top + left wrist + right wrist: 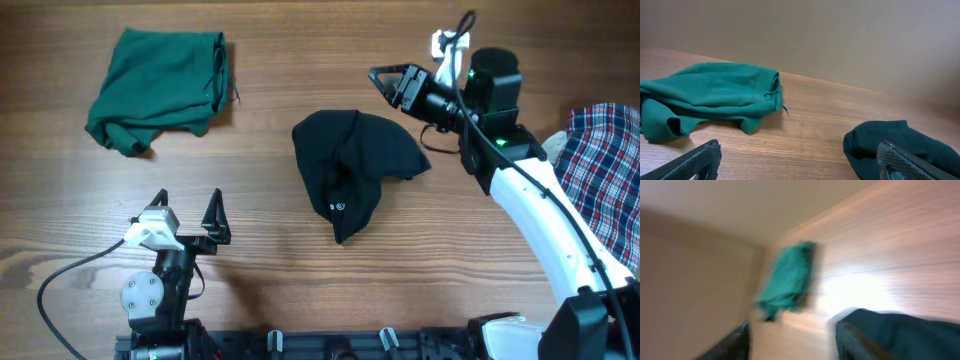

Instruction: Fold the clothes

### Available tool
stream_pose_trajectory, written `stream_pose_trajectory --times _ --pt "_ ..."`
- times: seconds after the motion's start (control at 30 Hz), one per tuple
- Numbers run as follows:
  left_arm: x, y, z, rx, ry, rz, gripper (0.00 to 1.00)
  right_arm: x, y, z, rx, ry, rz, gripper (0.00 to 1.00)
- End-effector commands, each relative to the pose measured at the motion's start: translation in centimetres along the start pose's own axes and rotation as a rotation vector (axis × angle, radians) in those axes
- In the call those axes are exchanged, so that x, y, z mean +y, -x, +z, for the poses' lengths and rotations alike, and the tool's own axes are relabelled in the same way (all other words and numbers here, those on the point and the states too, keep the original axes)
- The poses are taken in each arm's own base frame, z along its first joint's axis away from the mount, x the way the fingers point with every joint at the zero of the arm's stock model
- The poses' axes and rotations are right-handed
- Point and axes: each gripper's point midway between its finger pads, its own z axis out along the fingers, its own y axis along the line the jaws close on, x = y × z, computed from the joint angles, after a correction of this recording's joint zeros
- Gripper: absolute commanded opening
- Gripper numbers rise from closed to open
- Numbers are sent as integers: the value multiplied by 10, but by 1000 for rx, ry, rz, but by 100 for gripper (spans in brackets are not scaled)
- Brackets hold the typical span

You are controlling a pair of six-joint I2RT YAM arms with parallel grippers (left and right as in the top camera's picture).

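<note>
Three garments overhead: black top (355, 170) bunched mid-frame, green one (160, 90) upper left, plaid one (605, 160) right edge; none looks cleanly folded. Both empty: left gripper (188, 202) wide open, right gripper (385, 80) parted. Left wrist: green and black both rumpled. Right wrist: blurred, nothing between fingers.

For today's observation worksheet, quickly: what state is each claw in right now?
Left claw: open, holding nothing.
Right claw: open, holding nothing.

You have one table (300, 290): wood-grain top, warm brown, grain running left to right. Beyond its far edge, one plain beige wall (840, 35), unevenly lit.
</note>
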Motion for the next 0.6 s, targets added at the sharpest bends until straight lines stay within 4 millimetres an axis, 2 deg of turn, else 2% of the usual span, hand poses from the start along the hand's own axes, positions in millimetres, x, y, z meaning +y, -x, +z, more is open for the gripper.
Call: stream_pose_trajectory --times 0.0,0.07,0.1,0.23,0.37,0.4,0.47,0.57 --pt "-2 -3 0 6 -13 20 100 -91 16 -21 -128 -499 -125 72" --pt "1 -2 0 1 7 23 100 -114 11 -35 -127 -637 -114 75" --pt "11 0 0 -8 62 22 100 -122 7 -41 -114 -686 -115 75" --pt "18 1 -1 -14 106 21 100 -129 3 -46 -91 -728 -130 78" --pt "18 1 -1 -16 105 18 100 -129 1 -46 -84 -731 -133 100" --pt "18 6 -1 -36 109 21 100 -130 1 -46 -78 -732 -149 100" --pt "4 11 0 -53 32 24 100 -136 5 -52 -96 -774 -154 100" --pt "-13 31 -2 -132 -53 51 100 -146 12 -60 -98 -781 -137 100"
